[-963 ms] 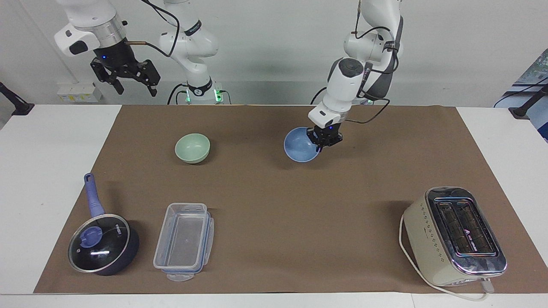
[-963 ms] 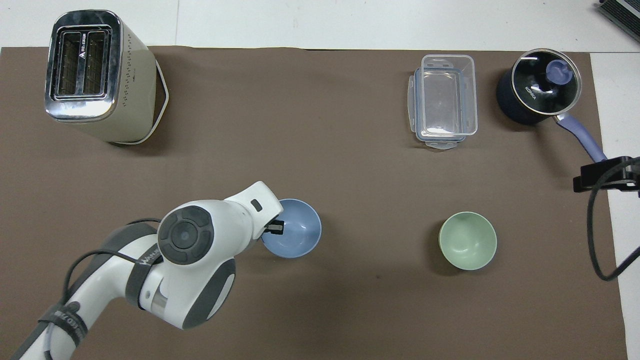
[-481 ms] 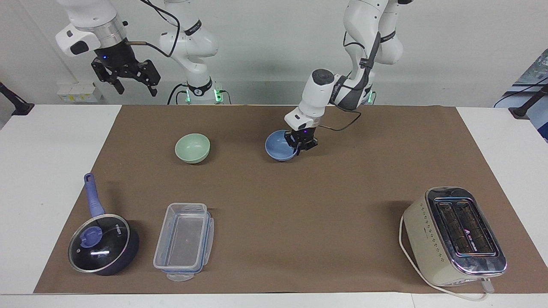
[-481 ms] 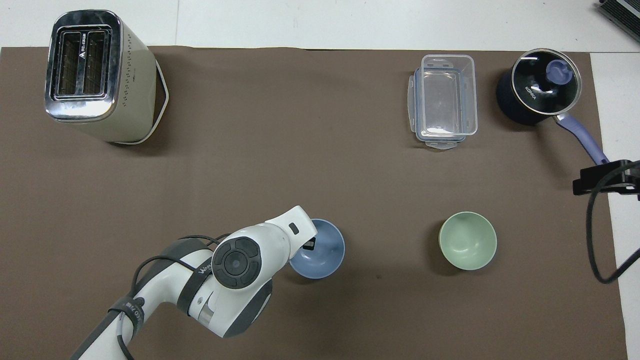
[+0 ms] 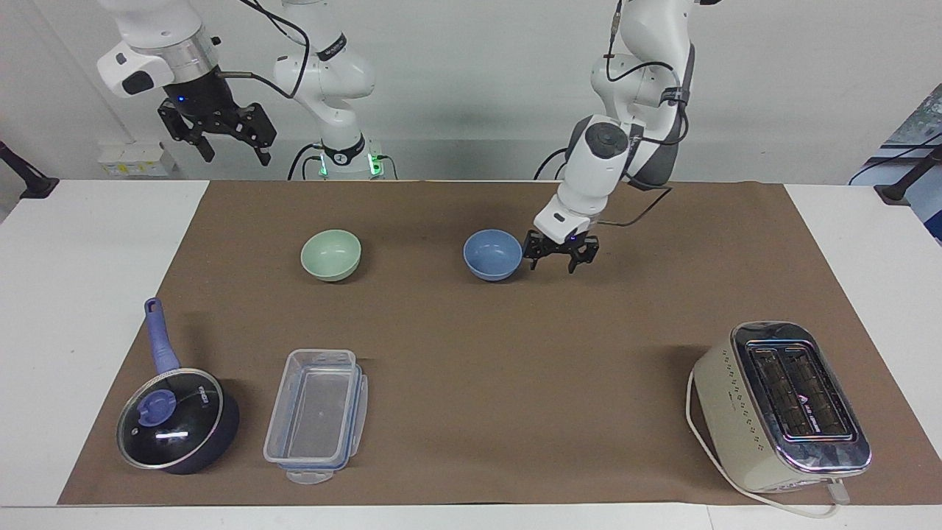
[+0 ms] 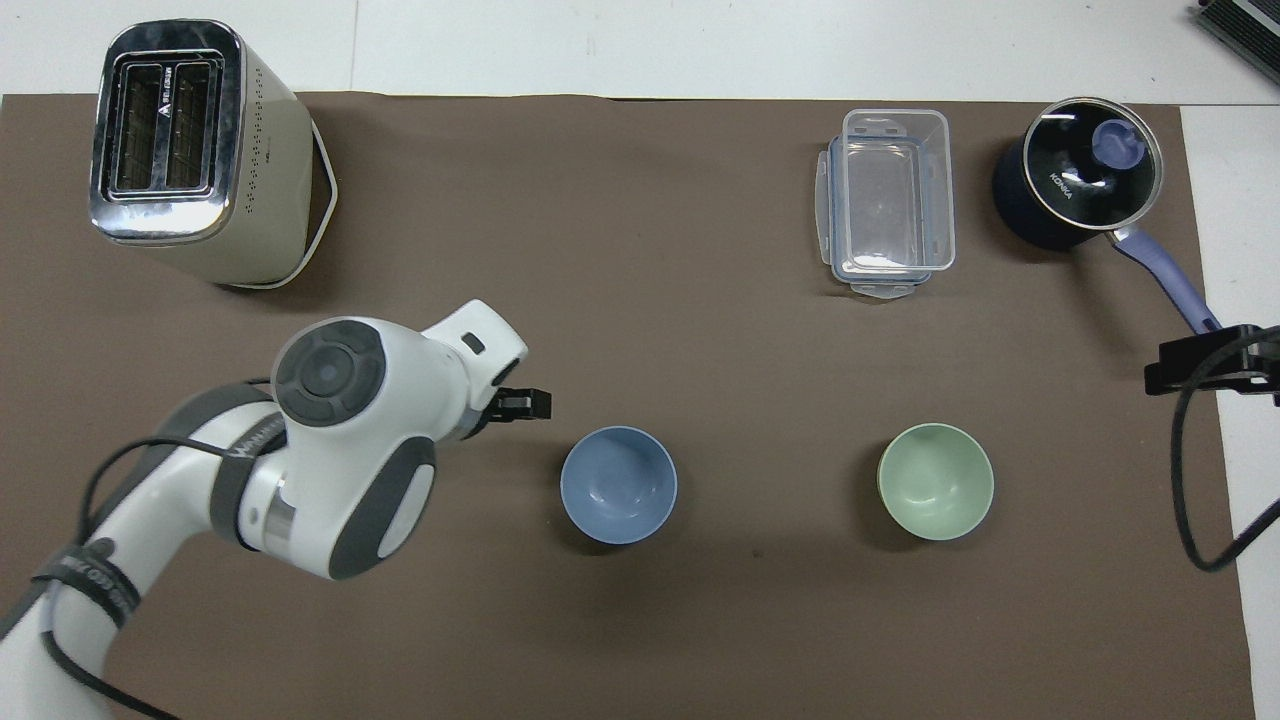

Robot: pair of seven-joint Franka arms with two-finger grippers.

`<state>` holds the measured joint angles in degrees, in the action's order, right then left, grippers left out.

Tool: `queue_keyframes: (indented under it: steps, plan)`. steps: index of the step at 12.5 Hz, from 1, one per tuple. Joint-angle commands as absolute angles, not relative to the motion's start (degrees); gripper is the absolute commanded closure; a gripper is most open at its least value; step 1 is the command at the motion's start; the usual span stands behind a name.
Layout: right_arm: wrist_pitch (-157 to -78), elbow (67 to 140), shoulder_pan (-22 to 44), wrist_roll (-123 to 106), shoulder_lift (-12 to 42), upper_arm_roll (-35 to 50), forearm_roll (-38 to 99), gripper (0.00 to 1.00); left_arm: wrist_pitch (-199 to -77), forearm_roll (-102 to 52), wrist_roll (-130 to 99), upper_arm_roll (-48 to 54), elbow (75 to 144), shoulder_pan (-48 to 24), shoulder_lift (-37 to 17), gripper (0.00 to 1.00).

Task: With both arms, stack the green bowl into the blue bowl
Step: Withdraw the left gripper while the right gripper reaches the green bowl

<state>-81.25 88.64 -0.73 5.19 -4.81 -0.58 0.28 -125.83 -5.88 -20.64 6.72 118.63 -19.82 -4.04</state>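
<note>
Blue bowl [image 5: 493,255] sits upright on the brown mat [image 5: 471,412], free of any grip, roughly mid-desk. Green bowl [image 5: 331,255] stands at its 9 o'clock in the facing view, toward the right arm's end, well apart; bare mat lies between the two rims.

Left pincer [image 5: 559,258]: fingers spread wide, holding nothing, low over the mat just beside the blue bowl at its 3 o'clock in the facing view. One fingertip is close to the rim; whether it touches, cannot tell.

Right pincer [image 5: 224,143]: fingers apart, empty, raised high above the desk's [image 5: 88,243] right side in the overhead view; that arm waits.

Edges: toaster [image 5: 784,401], clear container [image 5: 316,416] and lidded pan [image 5: 176,419] all line the mat border farthest from the robots. Open mat lies around both bowls, and the wide centre strip between bowls and that row is unobstructed.
</note>
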Motion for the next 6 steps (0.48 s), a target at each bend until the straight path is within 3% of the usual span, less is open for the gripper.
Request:
queue_keyframes:
  steps: [1,6]
  plan:
    - [-84.36,94.29,-1.23,5.36,-8.43,-0.35,0.18,0.00,-119.03,-5.98,-15.68,7.21,114.36,-13.83,-3.87,0.00]
    - [-94.54,109.92,-1.14,5.10,-14.40,-0.26,0.18,0.00,-102.07,-5.89,-2.58,7.12,103.64,-1.69,-1.50,0.00]
